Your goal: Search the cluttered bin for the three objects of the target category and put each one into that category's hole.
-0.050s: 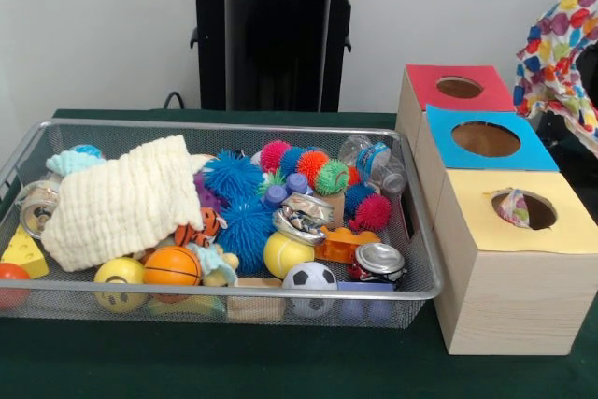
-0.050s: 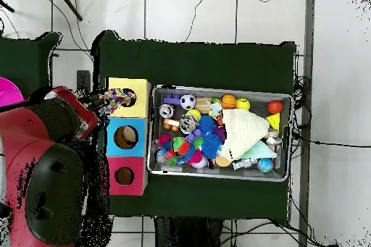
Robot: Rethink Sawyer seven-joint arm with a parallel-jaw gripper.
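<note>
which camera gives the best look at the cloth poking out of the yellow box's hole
The front view: the patterned cloth shows clearly, bunched at the left rim of the yellow box hole. The overhead view shows a bunch of patterned cloth held in the gripper, over that hole.

Bright, even room light with soft shadows.
Small glare sits on the silver can (image 1: pixel 378 259), well apart from the pincer (image 2: pixel 101 100).

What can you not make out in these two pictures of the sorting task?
- Toys under the cream cloth: hidden in both views.
- Gripper: left of the yellow box, overhead view; jaws too small to read.
- Item in the yellow box's hole, front view: mostly inside.
- Inside the blue box and red box: only partly in view.
</note>
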